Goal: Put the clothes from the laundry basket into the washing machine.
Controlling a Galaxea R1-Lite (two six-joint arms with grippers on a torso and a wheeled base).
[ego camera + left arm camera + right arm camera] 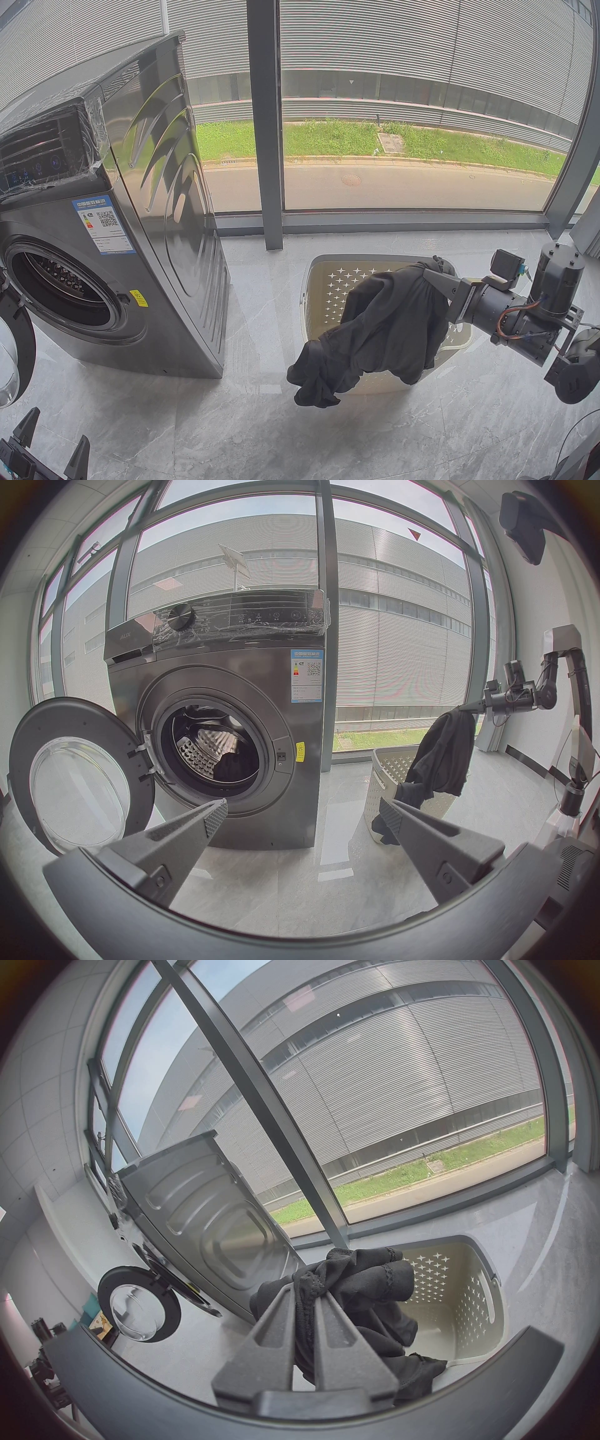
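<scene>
Head view, right side: right gripper (437, 280) pinched shut on the top of a dark cloth (381, 331). Held up above the laundry basket (319, 275), long loose part slanting down to the left across the basket. Low end dangling outside the basket's near corner, close to the floor (262, 425). Cannot tell whether touching it or not. No other clothes seen inside the basket.

Over on the left: the washing machine (156, 206), with its door (75, 780) swung wide open and its round hole (62, 290) facing the robot.

Left gripper (301, 806) spread wide, holding nothing. Low down, right in front of the hole. Much nearer to the machine than the right one, but well apart from the cloth.

Main thing for the next move: hole far off to the left of the holding hand, bare floor in between, machine's front corner in the way. Looks like a long carry to the left, then in through the hole. Probably best to lift high first, to keep the hanging tail off the floor and off the basket rim. Could also catch on the open door, or slip loose and land short of the hole.
</scene>
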